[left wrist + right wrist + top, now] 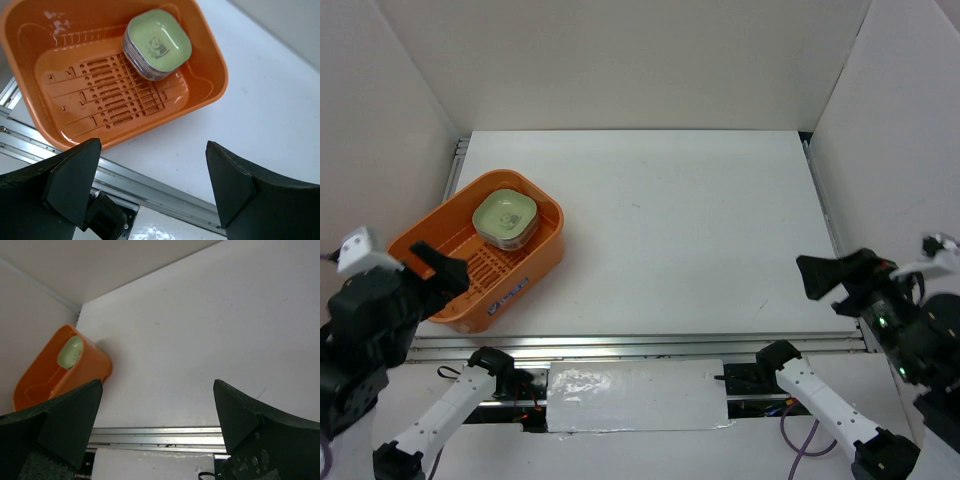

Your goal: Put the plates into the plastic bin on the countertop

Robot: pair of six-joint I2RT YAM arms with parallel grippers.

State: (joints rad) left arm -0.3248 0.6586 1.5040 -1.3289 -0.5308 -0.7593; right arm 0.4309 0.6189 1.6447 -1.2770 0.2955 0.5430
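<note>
The orange plastic bin [440, 290] stands at the left of the white countertop [680, 230]. A stack of plates [506, 219] with a pastel green one on top sits in the bin's far end; it also shows in the left wrist view [156, 43] and the right wrist view [69, 352]. My left gripper [438, 274] is open and empty, raised above the bin's near end. My right gripper [830, 280] is open and empty, raised at the table's right front. In the wrist views the left gripper [152, 165] and right gripper [159, 405] hold nothing.
White walls enclose the table on the left, back and right. A metal rail [640, 347] runs along the front edge, with a white panel [635, 395] between the arm bases. The bin's slotted base [107, 92] is bare near its front.
</note>
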